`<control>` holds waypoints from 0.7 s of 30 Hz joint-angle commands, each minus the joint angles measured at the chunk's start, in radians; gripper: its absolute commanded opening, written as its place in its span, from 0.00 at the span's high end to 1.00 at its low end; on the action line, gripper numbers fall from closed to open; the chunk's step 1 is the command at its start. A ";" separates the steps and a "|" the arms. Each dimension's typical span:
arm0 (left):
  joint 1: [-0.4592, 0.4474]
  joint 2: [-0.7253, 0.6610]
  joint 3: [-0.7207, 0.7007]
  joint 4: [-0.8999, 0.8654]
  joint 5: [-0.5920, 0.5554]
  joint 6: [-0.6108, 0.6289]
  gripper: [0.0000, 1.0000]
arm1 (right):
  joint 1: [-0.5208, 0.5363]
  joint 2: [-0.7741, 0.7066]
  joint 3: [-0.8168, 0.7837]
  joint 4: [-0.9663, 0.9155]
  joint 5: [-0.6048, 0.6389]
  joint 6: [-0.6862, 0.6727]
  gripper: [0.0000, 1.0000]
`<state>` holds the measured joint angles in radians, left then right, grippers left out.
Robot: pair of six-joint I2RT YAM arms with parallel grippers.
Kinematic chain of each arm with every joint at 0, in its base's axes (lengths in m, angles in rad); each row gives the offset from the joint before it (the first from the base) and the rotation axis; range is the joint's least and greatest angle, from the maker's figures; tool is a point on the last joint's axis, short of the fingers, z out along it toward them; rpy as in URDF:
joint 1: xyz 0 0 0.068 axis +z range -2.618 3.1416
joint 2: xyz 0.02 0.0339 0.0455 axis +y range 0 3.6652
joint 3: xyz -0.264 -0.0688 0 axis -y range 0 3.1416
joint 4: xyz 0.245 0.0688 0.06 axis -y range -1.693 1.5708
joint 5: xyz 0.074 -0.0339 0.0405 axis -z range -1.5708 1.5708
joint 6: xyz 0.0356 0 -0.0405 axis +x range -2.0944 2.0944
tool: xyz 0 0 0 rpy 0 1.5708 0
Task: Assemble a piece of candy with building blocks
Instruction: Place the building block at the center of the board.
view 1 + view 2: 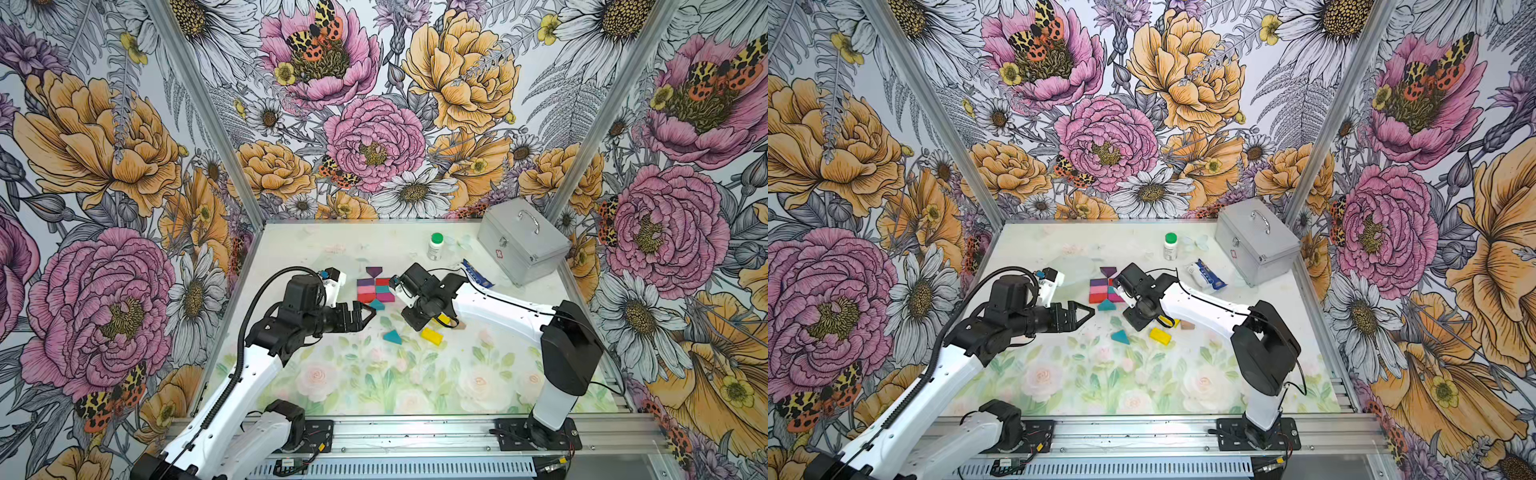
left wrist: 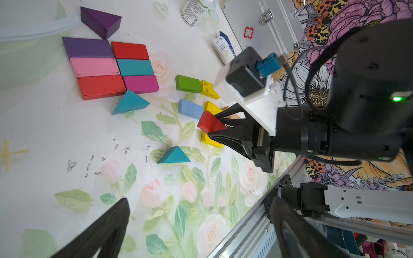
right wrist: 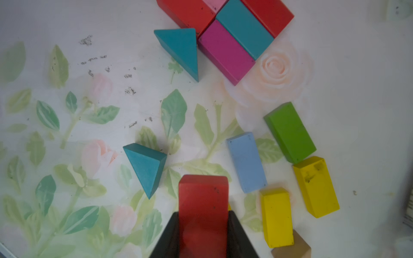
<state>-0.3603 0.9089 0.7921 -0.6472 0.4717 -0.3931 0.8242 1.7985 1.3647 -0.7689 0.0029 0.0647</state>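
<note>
From where I stand, the six-block slab [image 2: 111,67] lies flat on the table. A purple triangle [image 2: 100,21] points at its far end and a teal triangle [image 2: 130,102] touches its near end, so it already looks like a sweet with twisted wrapper ends. The right gripper [image 3: 203,221] is clamped on a red block [image 3: 203,201], held over the spare blocks [image 3: 245,160] off the slab's near right corner, I'd guess as the next piece. The left gripper [image 1: 370,316] hangs empty just off the slab's near left corner, jaws spread wide, out of the way. Underneath is a pale rose-printed mat [image 1: 374,395], scuffed with dark specks. Beyond the slab stand a green-capped bottle [image 1: 435,247], a blue-and-white packet [image 1: 1208,276] and a metal case [image 1: 521,245], against loud flower wallpaper [image 1: 374,133].
</note>
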 commanded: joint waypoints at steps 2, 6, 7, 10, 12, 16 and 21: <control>-0.035 -0.005 -0.001 0.009 -0.043 -0.007 0.01 | 0.003 0.082 0.058 0.002 -0.007 -0.067 0.80; -0.041 -0.002 -0.009 0.008 -0.048 -0.004 0.01 | -0.003 0.120 0.063 0.003 -0.003 -0.077 0.80; -0.040 0.003 -0.007 0.009 -0.049 -0.002 0.01 | -0.003 0.127 0.061 0.003 -0.002 -0.080 0.80; -0.041 0.022 -0.002 0.009 -0.045 0.004 0.01 | -0.003 0.144 0.055 0.009 -0.004 -0.081 0.80; -0.041 0.033 -0.001 0.009 -0.045 0.008 0.01 | -0.003 0.149 0.047 0.015 0.001 -0.082 0.80; -0.041 0.044 0.000 0.012 -0.048 0.003 0.01 | -0.003 0.160 0.039 0.020 0.016 -0.095 0.80; -0.042 0.040 0.001 0.014 -0.050 0.002 0.01 | -0.004 0.184 0.037 0.040 0.023 -0.101 0.80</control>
<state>-0.3954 0.9569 0.7918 -0.6468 0.4381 -0.3931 0.8238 1.9594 1.3933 -0.7616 0.0074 -0.0212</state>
